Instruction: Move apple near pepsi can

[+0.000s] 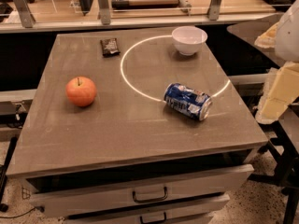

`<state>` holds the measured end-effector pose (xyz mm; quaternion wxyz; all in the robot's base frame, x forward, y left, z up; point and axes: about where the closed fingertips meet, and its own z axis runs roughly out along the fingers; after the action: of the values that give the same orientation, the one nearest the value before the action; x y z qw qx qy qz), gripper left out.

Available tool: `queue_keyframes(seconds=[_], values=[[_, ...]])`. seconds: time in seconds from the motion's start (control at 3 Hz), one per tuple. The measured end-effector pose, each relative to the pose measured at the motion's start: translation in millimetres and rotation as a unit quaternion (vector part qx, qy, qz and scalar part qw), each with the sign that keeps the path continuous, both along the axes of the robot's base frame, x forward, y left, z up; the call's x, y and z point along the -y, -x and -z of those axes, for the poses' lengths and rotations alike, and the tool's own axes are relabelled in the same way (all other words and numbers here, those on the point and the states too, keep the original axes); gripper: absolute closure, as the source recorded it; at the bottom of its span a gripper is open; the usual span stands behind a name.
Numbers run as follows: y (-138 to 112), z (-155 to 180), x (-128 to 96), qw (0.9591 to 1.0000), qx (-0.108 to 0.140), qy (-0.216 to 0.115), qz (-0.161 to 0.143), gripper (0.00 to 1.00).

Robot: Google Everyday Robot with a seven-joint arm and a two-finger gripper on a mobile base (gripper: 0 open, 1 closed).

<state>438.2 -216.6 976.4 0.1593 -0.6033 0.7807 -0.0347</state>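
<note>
Left half of the counter [140, 129]: apple [81, 91], upright with the stem up, standing free, touched by nothing. Right of centre: pepsi can [188, 101], tipped on its side, silver end toward the front right, lying across a bright white arc of light [124, 73]. Well apart from each other, with bare counter between; task not yet begun, judging by that gap. Can probably best treated as a fixed landmark and left alone; liable to roll if nudged, so safer to set the apple just beside and not against. At the back: white bowl [189, 39], upright; back left: small dark snack packet [110, 46], lying flat; neither in the straight path from apple to can. Under the top: drawers [149, 192] with dark handles.

Off the counter's right edge, well away from the apple: gripper [276, 93], visible only as pale cream shapes, touching nothing on the counter and carrying neither task thing, both lying on the counter. Released or clenched: released. Next, by judgement: a long reach across to the far left, clear of the can, to take the apple from above
</note>
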Motion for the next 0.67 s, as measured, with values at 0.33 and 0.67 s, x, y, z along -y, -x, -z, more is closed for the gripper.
queue_keyframes(seconds=[0.33,0.67], values=[[0.0,0.0,0.0,1.0000,0.000,0.000,0.000,0.00],[-6.5,-1.9,-10.7,0.9999,0.006,-0.002,-0.014,0.00]])
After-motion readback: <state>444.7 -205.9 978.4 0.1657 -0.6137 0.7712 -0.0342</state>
